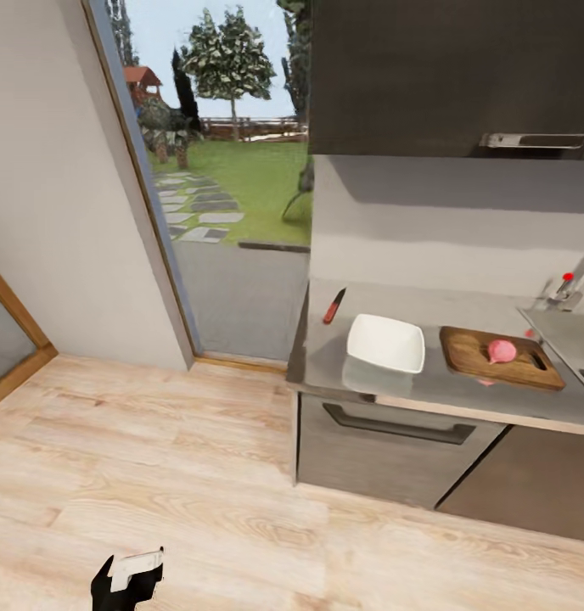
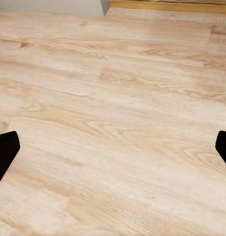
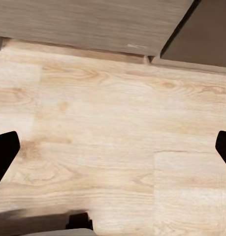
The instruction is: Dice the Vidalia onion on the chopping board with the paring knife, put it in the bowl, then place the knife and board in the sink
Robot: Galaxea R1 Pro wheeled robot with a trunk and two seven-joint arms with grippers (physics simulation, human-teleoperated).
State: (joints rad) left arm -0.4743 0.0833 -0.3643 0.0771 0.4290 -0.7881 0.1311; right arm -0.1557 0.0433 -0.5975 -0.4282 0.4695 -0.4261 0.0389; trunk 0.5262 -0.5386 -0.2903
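hanging low, both grippers [image 2: 113, 147] [image 3: 113, 147] open over floor [image 1: 199, 475].

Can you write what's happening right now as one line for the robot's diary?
pink onion on brown wooden chopping board | white square bowl empty | red-handled paring knife on grey countertop | left gripper open | right gripper open

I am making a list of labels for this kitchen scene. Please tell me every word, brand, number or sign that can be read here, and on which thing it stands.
There is no readable text in any view.
The bowl, chopping board, paring knife and onion carry no print.
The cabinet fronts and countertop are plain.
The tap lever has a red tip, but no lettering.
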